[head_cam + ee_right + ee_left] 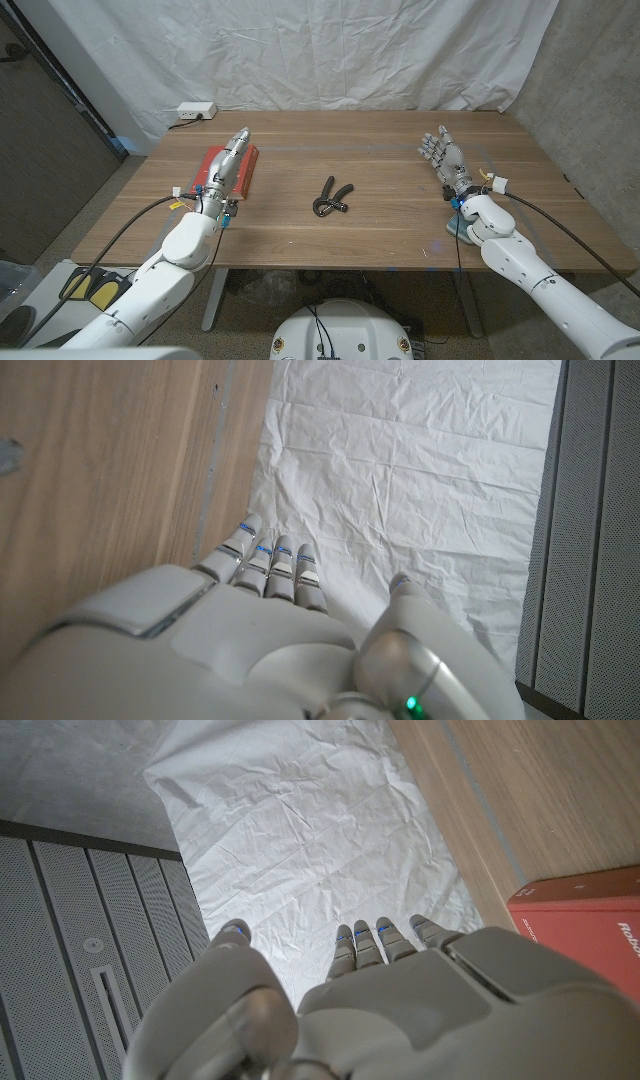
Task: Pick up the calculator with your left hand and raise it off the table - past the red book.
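The flat red book [232, 168] near the wooden table's [380, 230] left edge is largely covered by the grey left hand [230, 160] stretched over it, so only its left and right sides and far end show in the head view. In the left wrist view the red book [590, 925] is cut off by the picture's edge, its cover lettering clipped but partly readable. The small black two-handled tool [331, 197] near the table's middle is a hand-grip exerciser. Something pale blue [457, 226] at the table's near edge lies mostly hidden beneath the right forearm.
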`<action>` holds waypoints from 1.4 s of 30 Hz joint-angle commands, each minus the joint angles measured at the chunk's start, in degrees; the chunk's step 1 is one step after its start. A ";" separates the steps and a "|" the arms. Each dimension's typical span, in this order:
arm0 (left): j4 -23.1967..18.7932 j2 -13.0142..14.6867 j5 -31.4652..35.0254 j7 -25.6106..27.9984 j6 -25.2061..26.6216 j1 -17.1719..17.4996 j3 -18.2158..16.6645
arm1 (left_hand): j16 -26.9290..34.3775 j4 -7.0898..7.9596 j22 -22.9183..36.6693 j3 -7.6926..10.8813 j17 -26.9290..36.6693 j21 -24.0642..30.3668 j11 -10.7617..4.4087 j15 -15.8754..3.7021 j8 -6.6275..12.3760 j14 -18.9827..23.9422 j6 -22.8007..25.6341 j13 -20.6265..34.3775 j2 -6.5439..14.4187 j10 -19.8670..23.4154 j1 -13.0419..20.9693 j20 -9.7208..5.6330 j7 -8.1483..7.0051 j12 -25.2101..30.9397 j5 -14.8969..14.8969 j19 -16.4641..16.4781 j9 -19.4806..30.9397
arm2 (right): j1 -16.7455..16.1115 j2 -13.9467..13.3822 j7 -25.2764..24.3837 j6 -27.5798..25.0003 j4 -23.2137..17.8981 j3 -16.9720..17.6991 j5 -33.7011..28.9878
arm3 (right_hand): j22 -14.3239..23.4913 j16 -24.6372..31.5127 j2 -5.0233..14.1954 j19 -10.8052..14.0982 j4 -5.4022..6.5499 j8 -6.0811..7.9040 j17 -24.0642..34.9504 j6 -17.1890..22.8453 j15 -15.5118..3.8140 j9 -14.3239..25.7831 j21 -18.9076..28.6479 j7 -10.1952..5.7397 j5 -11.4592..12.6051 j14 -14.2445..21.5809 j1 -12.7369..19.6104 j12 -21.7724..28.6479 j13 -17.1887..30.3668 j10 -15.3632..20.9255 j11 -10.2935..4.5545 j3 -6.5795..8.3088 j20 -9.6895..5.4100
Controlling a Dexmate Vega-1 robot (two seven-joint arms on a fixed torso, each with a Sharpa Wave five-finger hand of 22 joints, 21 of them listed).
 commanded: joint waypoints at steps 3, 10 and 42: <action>0.59 -0.35 1.86 0.12 -2.92 2.48 -1.52 | -0.21 -0.37 0.31 0.13 0.22 -0.18 -0.05 -0.05 -0.04 0.46 0.77 0.11 0.25 1.15 0.86 -3.91 0.14 -0.06 0.34 0.34 0.16 | -0.37 0.09 -0.74 -0.03 -0.62 0.35 0.05 | 0.22 -0.11 0.20 0.45 -0.25 0.20 0.13 0.28 -0.02 0.26 -0.07 -0.04 -0.11 0.46 0.39 -0.02 0.17 0.51 -0.07 0.12 -0.32; 0.08 -0.20 2.27 0.53 -2.83 3.70 -2.57 | -0.22 -0.46 0.31 0.09 0.23 -0.18 -0.23 -0.11 0.02 0.69 1.32 0.11 0.32 1.25 1.07 -3.85 0.11 -0.18 0.31 0.49 0.17 | 0.00 0.55 -0.87 -0.11 -0.14 0.17 0.10 | 0.23 -0.13 0.23 0.58 -0.29 0.16 0.14 0.29 -0.05 0.26 -0.16 -0.02 -0.17 0.53 0.38 -0.10 0.17 0.48 0.04 0.08 -0.36; -3.22 -0.14 8.02 3.65 -3.07 9.78 -6.81 | -0.32 -0.79 0.32 -0.08 0.25 -0.21 -1.36 -0.39 -0.14 1.45 2.64 0.15 0.70 2.63 1.94 -3.78 0.01 -0.30 0.25 1.07 0.20 | 2.20 1.39 -0.92 -0.93 1.35 -0.59 -0.20 | 0.27 -0.15 0.38 1.08 -0.44 0.04 0.17 0.35 -0.01 0.27 -0.47 -0.05 -0.40 1.01 0.42 -0.17 0.19 0.90 -0.19 -0.03 -0.33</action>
